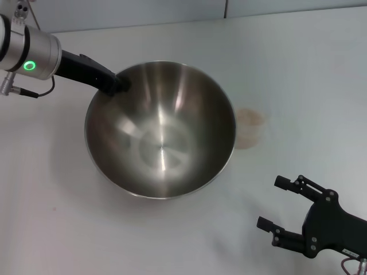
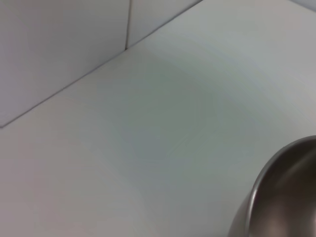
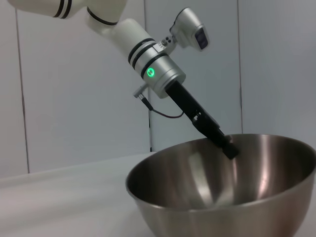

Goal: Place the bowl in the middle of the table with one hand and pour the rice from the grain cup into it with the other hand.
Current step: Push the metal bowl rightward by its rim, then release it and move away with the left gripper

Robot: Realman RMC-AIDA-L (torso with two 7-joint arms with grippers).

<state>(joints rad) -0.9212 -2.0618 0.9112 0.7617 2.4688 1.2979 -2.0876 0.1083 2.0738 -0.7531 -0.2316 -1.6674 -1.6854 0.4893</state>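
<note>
The steel bowl [image 1: 160, 132] is in the middle of the white table [image 1: 51, 200] in the head view, tipped so its inside faces me. My left gripper [image 1: 118, 84] is shut on its far left rim. The right wrist view shows that gripper [image 3: 228, 147] clamped on the rim of the bowl [image 3: 222, 192]. The bowl's edge also shows in the left wrist view [image 2: 284, 197]. The grain cup [image 1: 251, 127], transparent with pale rice inside, stands just right of the bowl. My right gripper [image 1: 272, 202] is open and empty near the front right, apart from the cup.
A wall with panel seams [image 3: 148, 74] runs behind the table's far edge [image 1: 172, 23]. Bare tabletop lies left of and in front of the bowl.
</note>
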